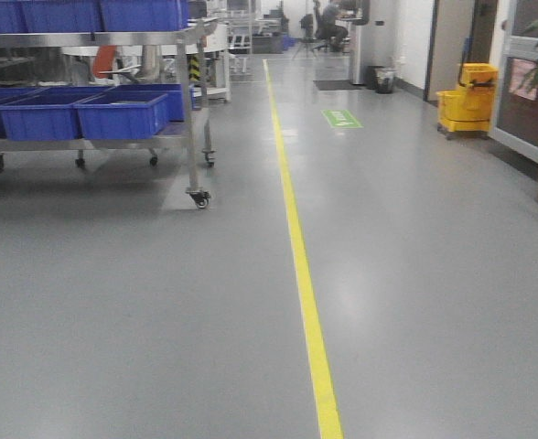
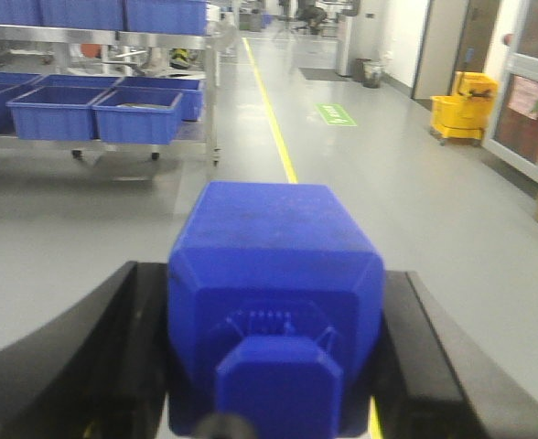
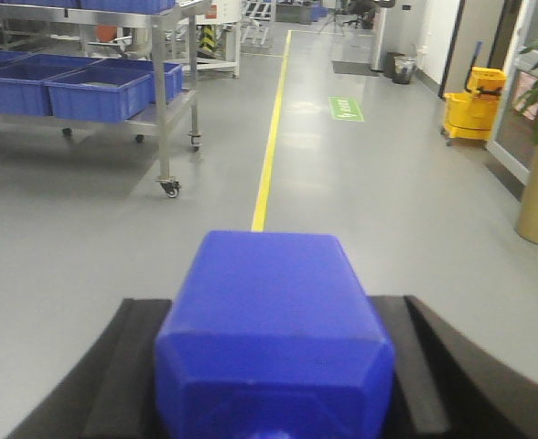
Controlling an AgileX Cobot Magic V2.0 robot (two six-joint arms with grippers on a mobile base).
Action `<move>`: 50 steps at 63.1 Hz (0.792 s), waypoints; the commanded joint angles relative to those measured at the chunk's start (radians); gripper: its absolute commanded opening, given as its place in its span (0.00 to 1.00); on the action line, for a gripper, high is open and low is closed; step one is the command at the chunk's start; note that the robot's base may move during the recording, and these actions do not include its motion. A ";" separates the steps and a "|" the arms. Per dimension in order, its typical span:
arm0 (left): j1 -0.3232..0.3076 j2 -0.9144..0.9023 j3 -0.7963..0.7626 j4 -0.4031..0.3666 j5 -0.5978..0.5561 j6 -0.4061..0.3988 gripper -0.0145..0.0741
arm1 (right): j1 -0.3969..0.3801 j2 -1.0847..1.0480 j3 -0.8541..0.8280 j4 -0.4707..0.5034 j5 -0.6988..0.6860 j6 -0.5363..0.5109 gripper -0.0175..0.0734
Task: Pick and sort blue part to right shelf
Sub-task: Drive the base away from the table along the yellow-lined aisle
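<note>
The left gripper [image 2: 271, 352] clamps a blue part [image 2: 274, 247], its neck apparently facing the camera. The right gripper [image 3: 274, 370] grips a second blue part [image 3: 274, 302]. Beyond, a yellow floor line [image 1: 298, 256] passes a steel shelf cart [image 1: 191, 110] holding blue bins [image 1: 121, 114].

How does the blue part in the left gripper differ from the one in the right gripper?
The left blue part shows its neck plainly toward the camera; the right blue part has its neck almost wholly cut off at the frame's bottom. The left blue part's shoulder bears small ridges; the right blue part's looks plain. Both are solid blue, each clamped by its own gripper: left gripper, right gripper.
</note>
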 commanded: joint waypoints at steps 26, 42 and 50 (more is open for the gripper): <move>0.000 0.008 -0.028 -0.017 -0.088 0.003 0.62 | -0.006 0.006 -0.031 -0.011 -0.092 -0.009 0.68; 0.000 0.008 -0.028 -0.017 -0.088 0.003 0.62 | -0.006 0.006 -0.031 -0.011 -0.092 -0.009 0.68; 0.000 0.008 -0.028 -0.017 -0.088 0.003 0.62 | -0.006 0.006 -0.031 -0.011 -0.092 -0.009 0.68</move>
